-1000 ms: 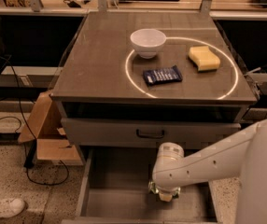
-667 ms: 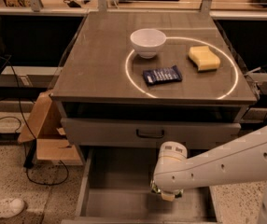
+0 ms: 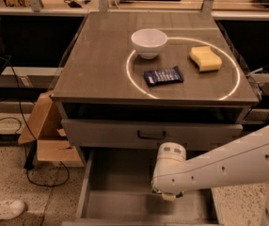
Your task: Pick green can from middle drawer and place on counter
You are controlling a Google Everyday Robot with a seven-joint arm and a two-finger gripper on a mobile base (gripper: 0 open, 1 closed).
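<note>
The middle drawer [image 3: 115, 194] is pulled open at the bottom of the view, and its grey floor is bare where it shows. My white arm reaches in from the right, and my gripper [image 3: 168, 196] hangs down inside the drawer, right of its middle, mostly hidden under the round wrist [image 3: 170, 166]. The green can is only partly in view, as green glints at my fingers under the wrist. The counter [image 3: 101, 65] with its white ring is above.
On the counter stand a white bowl [image 3: 149, 42], a yellow sponge [image 3: 205, 59] and a dark blue snack packet [image 3: 163, 75]. A closed drawer front with a dark handle [image 3: 151, 135] sits just above my wrist. A cardboard box [image 3: 47, 135] and cables lie on the floor at left.
The rear part of my arm has dropped and drawn back to the right. The wrist and gripper stay at about the same spot in the drawer.
</note>
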